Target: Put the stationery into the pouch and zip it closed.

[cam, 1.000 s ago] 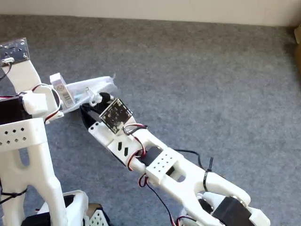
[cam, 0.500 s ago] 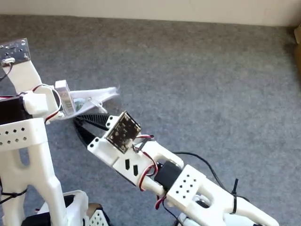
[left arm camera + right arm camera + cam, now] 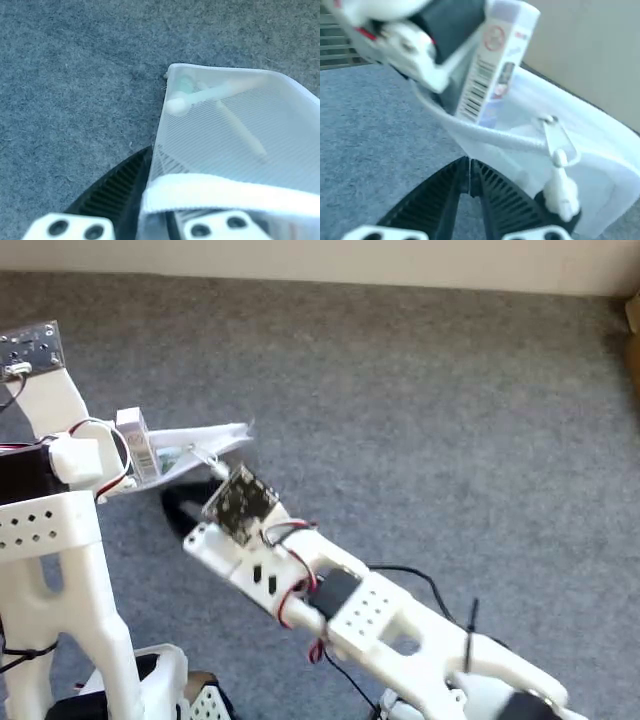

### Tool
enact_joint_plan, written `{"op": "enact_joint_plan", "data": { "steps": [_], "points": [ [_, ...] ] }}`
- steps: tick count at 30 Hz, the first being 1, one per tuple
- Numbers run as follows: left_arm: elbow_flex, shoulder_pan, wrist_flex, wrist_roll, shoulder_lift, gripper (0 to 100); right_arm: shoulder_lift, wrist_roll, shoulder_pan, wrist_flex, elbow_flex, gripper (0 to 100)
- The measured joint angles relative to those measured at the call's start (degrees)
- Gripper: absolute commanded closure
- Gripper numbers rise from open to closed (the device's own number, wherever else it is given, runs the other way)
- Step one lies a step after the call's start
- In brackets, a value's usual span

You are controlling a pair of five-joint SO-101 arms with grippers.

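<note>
A translucent white mesh pouch (image 3: 208,438) hangs above the grey carpet, and my left gripper (image 3: 160,200) is shut on its white zip band. Pens (image 3: 220,97) lie inside the pouch (image 3: 240,145). A white box with a barcode (image 3: 135,445) sticks up out of the pouch mouth beside the left gripper (image 3: 150,468). My right gripper (image 3: 180,508) sits just below the pouch, its black fingers shut with nothing between them. In the right wrist view the zip pull (image 3: 554,145) dangles from the band beside the right gripper (image 3: 470,177), under the box (image 3: 492,60).
Grey carpet (image 3: 430,410) spreads open to the right and far side. A pale wall strip runs along the far edge. A wooden object (image 3: 634,330) shows at the right border. The left arm's white base (image 3: 60,580) stands at the near left.
The right gripper drew back from the pouch with its fingers open, then came up under the pouch again with its fingers shut. The left arm still holds the pouch, which swung a little toward the near side.
</note>
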Motion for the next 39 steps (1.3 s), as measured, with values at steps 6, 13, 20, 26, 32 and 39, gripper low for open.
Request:
{"op": "enact_joint_plan", "data": {
  "steps": [6, 13, 20, 26, 32, 39],
  "points": [
    [0.00, 0.00, 0.00, 0.00, 0.00, 99, 3.87, 0.00, 2.02, -6.86, 0.00, 99.3],
    [0.00, 0.00, -0.35, 0.00, 0.00, 99, -8.79, 0.00, 0.35, 2.29, 1.58, 99.3],
    [0.00, 0.00, -0.35, 0.00, 0.00, 99, -17.58, 0.00, -2.73, 5.63, 1.58, 99.3],
    [0.00, 0.00, -0.35, 0.00, 0.00, 99, -12.84, 0.00, -3.34, 5.36, 1.49, 99.3],
    [0.00, 0.00, -0.35, 0.00, 0.00, 99, 3.25, 0.00, -1.76, -2.55, -4.22, 99.3],
    [0.00, -0.26, -0.88, 0.26, 0.00, 99, 8.09, -0.26, -0.09, -3.87, -9.41, 99.3]
  ]
}}
